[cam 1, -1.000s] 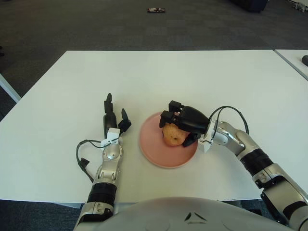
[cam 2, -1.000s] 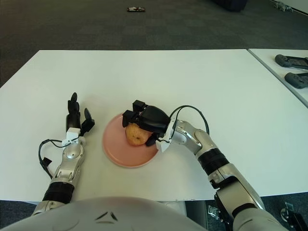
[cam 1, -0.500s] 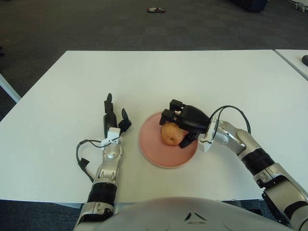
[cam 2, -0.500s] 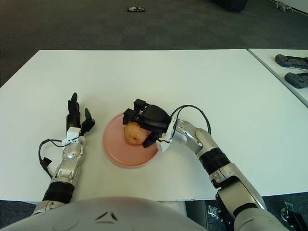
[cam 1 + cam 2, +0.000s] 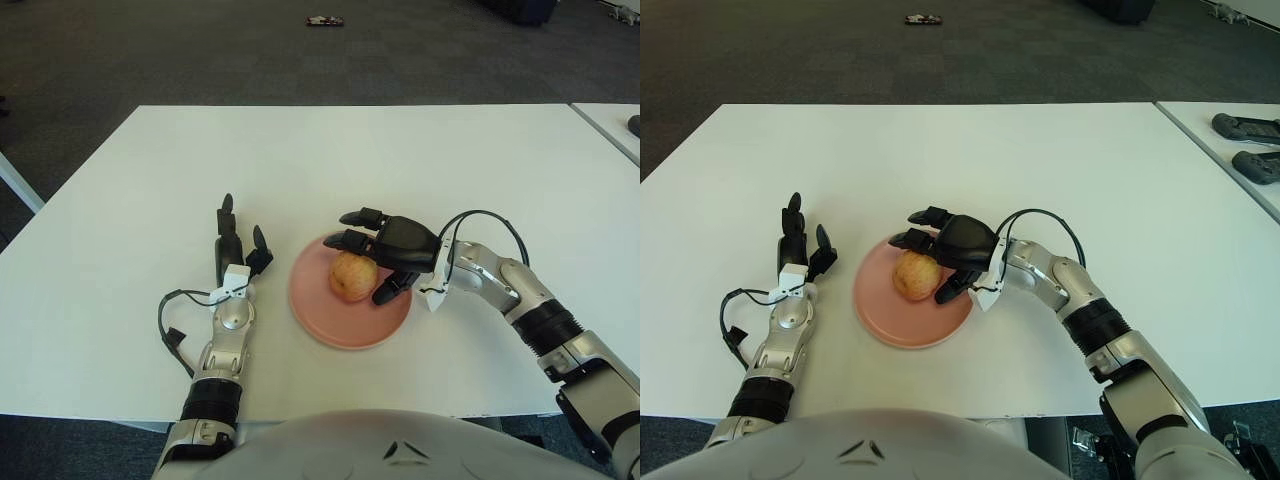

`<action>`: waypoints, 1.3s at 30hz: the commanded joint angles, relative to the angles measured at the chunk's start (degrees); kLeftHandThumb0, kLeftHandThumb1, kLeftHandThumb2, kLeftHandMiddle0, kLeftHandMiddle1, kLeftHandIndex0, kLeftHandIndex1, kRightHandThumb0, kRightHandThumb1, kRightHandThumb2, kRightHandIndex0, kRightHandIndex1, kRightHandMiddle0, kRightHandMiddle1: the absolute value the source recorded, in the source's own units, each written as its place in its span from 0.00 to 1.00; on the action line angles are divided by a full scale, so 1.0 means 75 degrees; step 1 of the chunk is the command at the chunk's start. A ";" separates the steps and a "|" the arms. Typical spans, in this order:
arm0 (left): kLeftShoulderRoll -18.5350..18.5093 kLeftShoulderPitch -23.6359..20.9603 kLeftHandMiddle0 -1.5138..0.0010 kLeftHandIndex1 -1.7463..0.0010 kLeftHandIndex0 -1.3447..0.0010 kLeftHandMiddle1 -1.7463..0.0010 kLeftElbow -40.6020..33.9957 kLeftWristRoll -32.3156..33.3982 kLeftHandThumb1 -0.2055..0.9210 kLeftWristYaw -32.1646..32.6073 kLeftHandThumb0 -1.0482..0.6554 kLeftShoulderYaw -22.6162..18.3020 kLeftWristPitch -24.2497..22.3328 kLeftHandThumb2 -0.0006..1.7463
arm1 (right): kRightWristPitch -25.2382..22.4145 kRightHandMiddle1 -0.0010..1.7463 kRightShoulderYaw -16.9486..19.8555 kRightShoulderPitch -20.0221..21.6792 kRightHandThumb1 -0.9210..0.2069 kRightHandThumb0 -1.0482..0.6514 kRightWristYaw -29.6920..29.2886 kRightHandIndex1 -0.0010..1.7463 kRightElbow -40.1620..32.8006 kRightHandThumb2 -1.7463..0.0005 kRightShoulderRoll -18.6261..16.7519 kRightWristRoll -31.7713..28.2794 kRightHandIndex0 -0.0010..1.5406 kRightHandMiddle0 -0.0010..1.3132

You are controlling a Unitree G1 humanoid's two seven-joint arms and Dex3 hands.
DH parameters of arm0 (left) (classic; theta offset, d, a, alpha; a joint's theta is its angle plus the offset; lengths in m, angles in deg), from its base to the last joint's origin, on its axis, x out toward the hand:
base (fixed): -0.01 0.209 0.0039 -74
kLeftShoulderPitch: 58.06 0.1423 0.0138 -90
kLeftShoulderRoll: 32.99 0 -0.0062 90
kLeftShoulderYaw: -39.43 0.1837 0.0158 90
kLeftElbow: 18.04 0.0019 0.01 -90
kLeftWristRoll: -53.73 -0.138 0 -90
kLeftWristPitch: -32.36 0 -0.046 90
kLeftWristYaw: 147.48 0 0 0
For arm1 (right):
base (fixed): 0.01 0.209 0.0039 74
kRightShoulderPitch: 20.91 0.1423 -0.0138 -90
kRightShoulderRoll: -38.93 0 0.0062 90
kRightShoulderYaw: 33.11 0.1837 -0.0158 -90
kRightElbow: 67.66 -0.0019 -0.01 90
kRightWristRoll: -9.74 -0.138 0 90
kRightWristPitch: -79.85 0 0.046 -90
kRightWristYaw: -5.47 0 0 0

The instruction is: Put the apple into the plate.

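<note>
A yellow-red apple (image 5: 353, 275) sits on the pink plate (image 5: 322, 318) near the middle of the white table. My right hand (image 5: 373, 252) hovers just right of and over the apple, its fingers spread open and holding nothing; two fingers reach past the apple's far side and the thumb points down at its near right. My left hand (image 5: 238, 247) shows to the left of the plate, fingers extended upward.
The white table (image 5: 330, 160) stretches wide behind the plate. A second table edge with dark objects (image 5: 1245, 145) lies at the far right. A small dark item (image 5: 324, 20) lies on the carpet beyond.
My right hand has let go of the apple and spread its fingers, lifting slightly back to the right. The apple now sits on the plate. The left hand has not moved.
</note>
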 commanded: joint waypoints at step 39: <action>-0.0035 -0.0049 0.87 0.79 1.00 0.99 0.0202 -0.0062 1.00 0.0111 0.16 -0.0066 0.0147 0.56 | -0.0562 0.02 0.1364 0.0801 0.00 0.00 -0.0022 0.00 0.0196 0.61 -0.0528 -0.2772 0.00 0.03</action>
